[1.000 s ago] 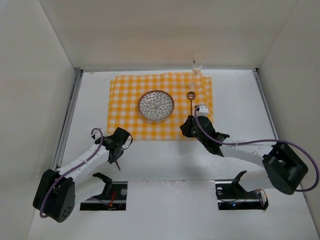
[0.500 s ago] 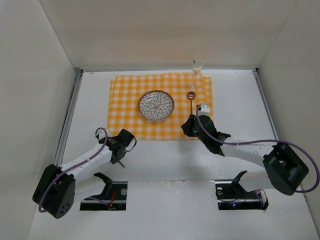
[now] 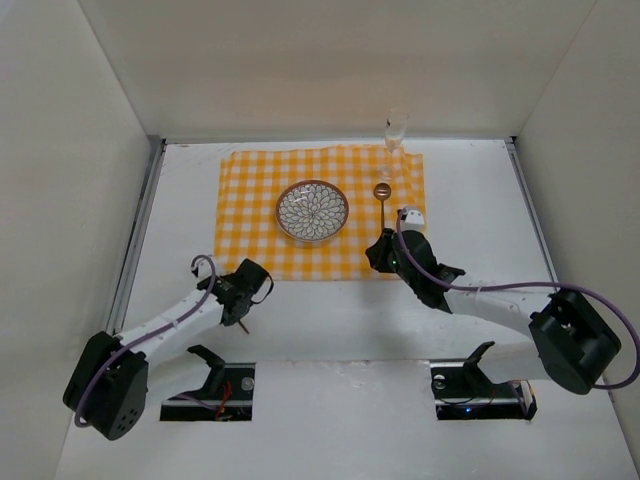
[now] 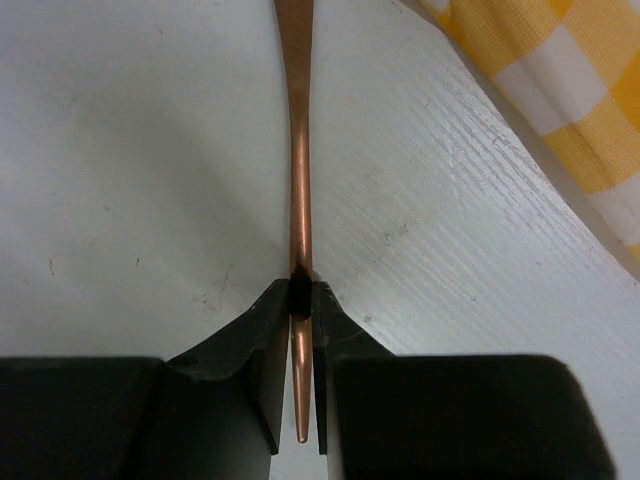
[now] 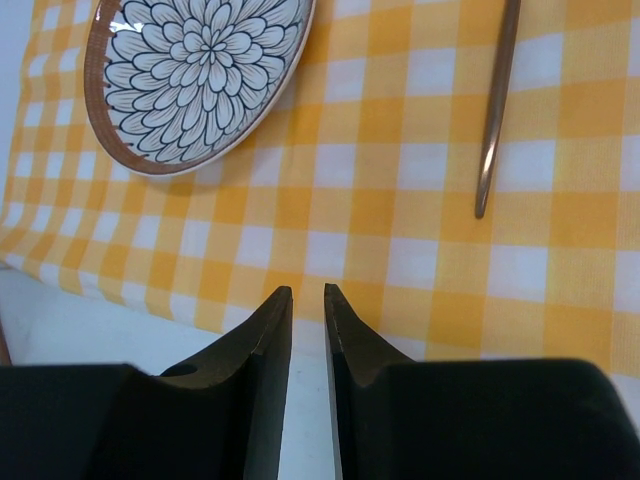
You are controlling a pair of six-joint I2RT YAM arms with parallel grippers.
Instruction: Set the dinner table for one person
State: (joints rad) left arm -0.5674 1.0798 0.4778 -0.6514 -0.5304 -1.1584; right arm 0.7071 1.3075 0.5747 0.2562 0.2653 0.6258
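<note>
Pinching the thin handle of a copper utensil (image 4: pixel 300 180), the left gripper (image 4: pixel 299 292) has its dark fingertips (image 4: pixel 268 318) pressed against the metal from both sides, close to the tail end, which pokes out just behind the pads. The utensil lies flat on the bare white dinner table (image 4: pixel 130 150), just off the near edge of the checked cloth (image 3: pixel 250 195) and close to its left corner. Its head runs out of the wrist view, so I cannot tell whether it is a fork or a knife. The dinner table itself lies under the cloth and spreads beyond it on every side. On the cloth, a flower-patterned plate (image 3: pixel 312 212) sits at the middle, a copper spoon (image 3: pixel 381 195) lies just to its right, and a glass (image 3: pixel 396 130) stands at the far right corner. The right gripper (image 5: pixel 307 295) hovers over the near edge of the cloth, on the near side of the spoon's handle, with a narrow gap between its jaws and nothing in it. The step in hand looks like the pickup of the remaining piece of cutlery. The next move calls for a slow, level lift, since a grip so near the handle's end may let the piece swing, then a short carry over the near edge of the cloth to the free strip left of the plate
</note>
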